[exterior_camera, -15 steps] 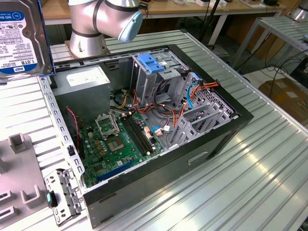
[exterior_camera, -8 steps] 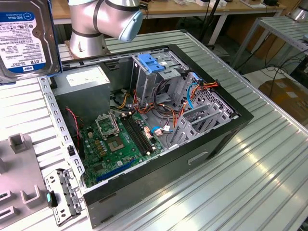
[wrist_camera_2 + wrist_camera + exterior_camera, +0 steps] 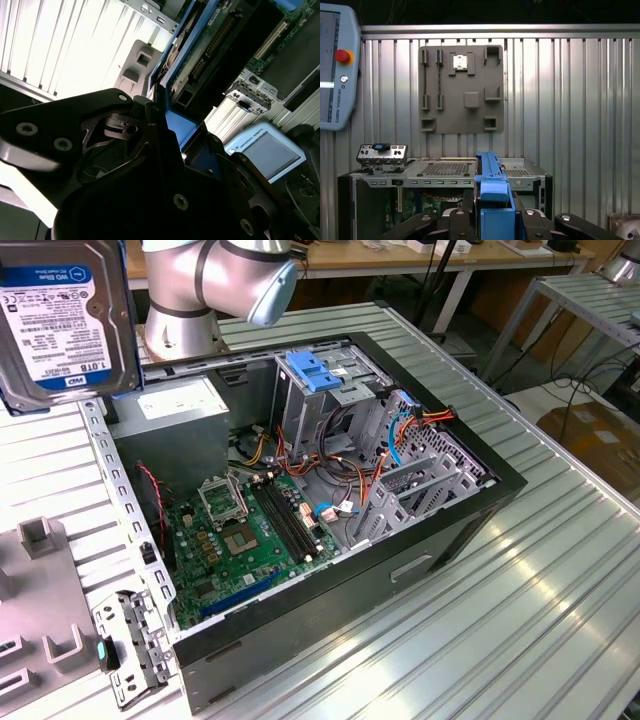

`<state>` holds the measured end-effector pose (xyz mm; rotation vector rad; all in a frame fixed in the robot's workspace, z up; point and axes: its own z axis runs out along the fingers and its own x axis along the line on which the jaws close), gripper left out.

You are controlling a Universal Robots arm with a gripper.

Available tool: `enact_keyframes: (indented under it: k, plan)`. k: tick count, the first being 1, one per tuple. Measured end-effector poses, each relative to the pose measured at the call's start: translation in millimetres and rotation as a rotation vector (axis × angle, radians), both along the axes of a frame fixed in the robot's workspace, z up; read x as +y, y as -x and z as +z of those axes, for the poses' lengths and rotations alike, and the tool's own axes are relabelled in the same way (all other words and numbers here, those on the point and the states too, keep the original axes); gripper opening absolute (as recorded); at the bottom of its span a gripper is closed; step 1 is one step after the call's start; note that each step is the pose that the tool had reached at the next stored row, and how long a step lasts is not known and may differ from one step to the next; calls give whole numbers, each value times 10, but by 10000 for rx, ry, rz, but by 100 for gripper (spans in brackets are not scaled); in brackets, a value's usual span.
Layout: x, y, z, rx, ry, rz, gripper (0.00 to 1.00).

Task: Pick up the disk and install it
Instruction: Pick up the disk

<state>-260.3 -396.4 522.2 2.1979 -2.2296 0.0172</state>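
jaws clamp the disk aloft near the computer case.

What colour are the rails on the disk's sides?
Blue, seen best on the disk in the first wrist view.

Reads as printed, in the exterior view, on the flat rectangular silver metal disk: a white paper label with white lettering on its blue top band and rows of small black print beneath, one line near the lower edge in larger type. Carries, in both wrist views, one short line of dark lettering on the pale blue-grey plastic control pendant, beside a small round button in the first wrist view. Leaves the white markings on the green circuit board too small to read.
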Motion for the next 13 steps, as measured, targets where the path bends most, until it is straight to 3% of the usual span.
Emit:
enact_keyframes:
  k: [13]
  plan:
    - [-31, -229, -4, 0, 2, 0, 37]
